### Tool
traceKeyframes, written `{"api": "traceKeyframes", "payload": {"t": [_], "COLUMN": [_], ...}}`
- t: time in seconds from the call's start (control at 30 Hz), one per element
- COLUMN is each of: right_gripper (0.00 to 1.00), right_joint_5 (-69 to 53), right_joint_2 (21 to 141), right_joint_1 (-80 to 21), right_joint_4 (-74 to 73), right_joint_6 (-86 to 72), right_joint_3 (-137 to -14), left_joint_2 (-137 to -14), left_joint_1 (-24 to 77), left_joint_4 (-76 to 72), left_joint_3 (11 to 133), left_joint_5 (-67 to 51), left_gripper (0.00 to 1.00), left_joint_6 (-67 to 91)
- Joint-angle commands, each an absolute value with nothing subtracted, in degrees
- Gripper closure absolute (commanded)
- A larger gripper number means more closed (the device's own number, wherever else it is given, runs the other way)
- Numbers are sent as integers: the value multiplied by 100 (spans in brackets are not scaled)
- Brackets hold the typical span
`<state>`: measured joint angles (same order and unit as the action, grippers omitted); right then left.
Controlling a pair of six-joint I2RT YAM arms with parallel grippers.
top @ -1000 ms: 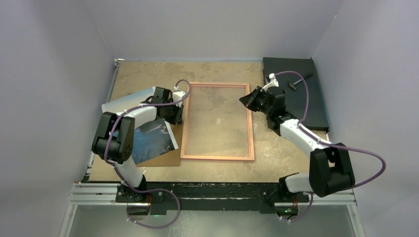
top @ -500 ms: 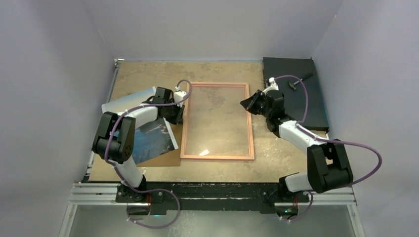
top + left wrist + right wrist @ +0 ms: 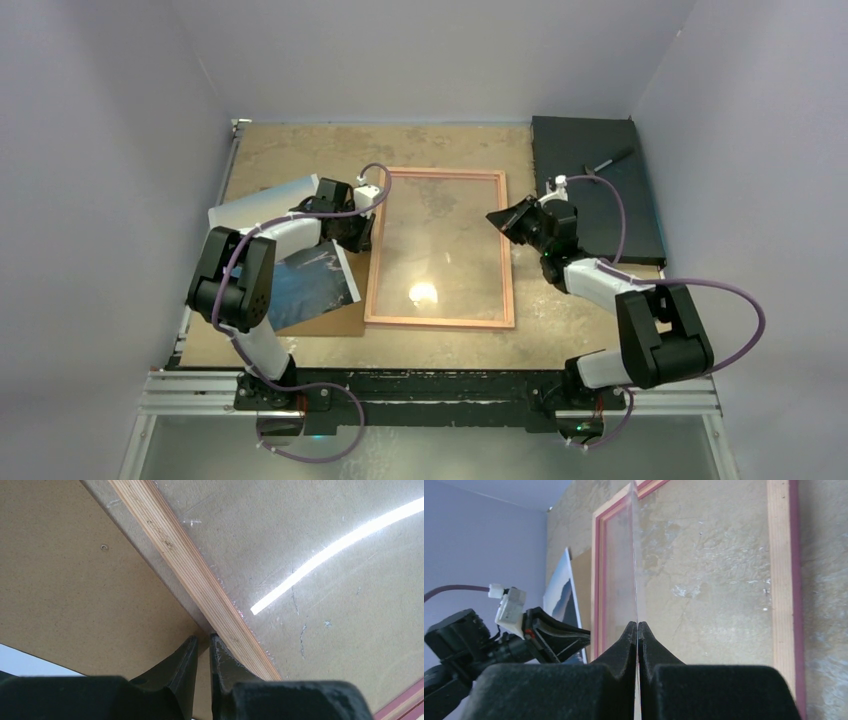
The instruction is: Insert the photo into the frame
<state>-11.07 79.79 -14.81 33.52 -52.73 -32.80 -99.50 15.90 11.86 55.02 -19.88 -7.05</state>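
Visibly, right hand (image 3: pixel 638 624) clamps the pane (image 3: pixel 626 565) edge; whether left hand (image 3: pixel 203 639) grips the frame (image 3: pixel 185 565) is unclear.

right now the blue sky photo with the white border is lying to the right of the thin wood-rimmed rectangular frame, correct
No: the photo lies to the left of the frame, not the right, on a plain brown board; the top external view shows it.

Counter (image 3: pixel 300 150): worn tan surface with pale mottled patches.
Board (image 3: pixel 340 322): plain brown, flat on the counter, near left.
Mat (image 3: pixel 625 215): black, rectangular, at the far right corner.
Tool (image 3: pixel 608 160): small, dark, lying on the mat's far part.
Rail (image 3: pixel 430 385): metal, along the near edge.
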Motion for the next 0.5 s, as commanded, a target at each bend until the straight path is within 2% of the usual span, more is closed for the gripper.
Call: {"api": "traceKeyframes", "payload": {"t": [0.0, 0.17, 0.27, 0.47], "right_gripper": [100, 100, 95, 95], "right_joint_5": [-1830, -1326, -966, -850], "right_joint_2": [8097, 8078, 8169, 8183], "right_joint_1": [-1559, -1565, -1565, -1564], "right_joint_4": [4019, 2996, 2234, 2223], "right_joint_6": [-5803, -5458, -5102, -4823], "right_joint_3": [-3234, -3656, -3967, -3867], "left_joint_2": [-10126, -10115, -10103, -10071], "left_joint_1": [1755, 1754, 1750, 1749], "left_joint_4": [1247, 1257, 1261, 1235], "left_joint_3": [5271, 5280, 5291, 5279], "left_joint_5": [-2078, -2045, -2039, -2005], "left_gripper": [87, 87, 88, 89], "left_joint_6": [-650, -658, -653, -657]}}
